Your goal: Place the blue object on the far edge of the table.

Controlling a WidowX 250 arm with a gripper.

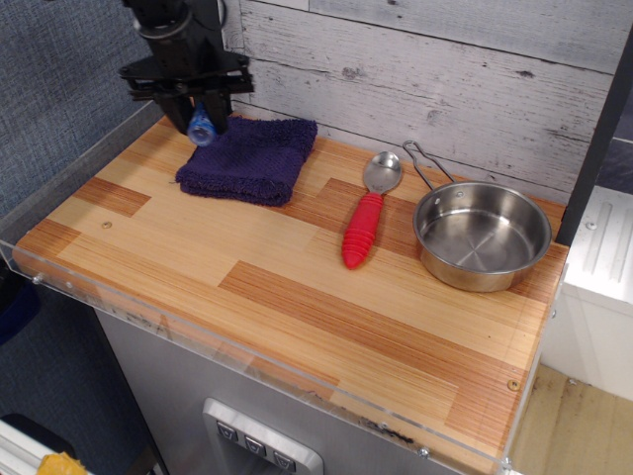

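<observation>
Gripping the blue object between its fingers, the gripper hangs over the table's far-left corner, beside the purple cloth; bare planks spread toward the near rim.

The robot arm is black all over, a matt dark casing with no coloured markings to be seen. Its lower part widens into a flat crossbar, from which the gripper hangs as two short, dark, blocky fingers. A thin black cable loops out beside the upper body near the top edge of the view. The surfaces look like hard plastic or painted metal; screws and labels are too small and dark to make out
</observation>
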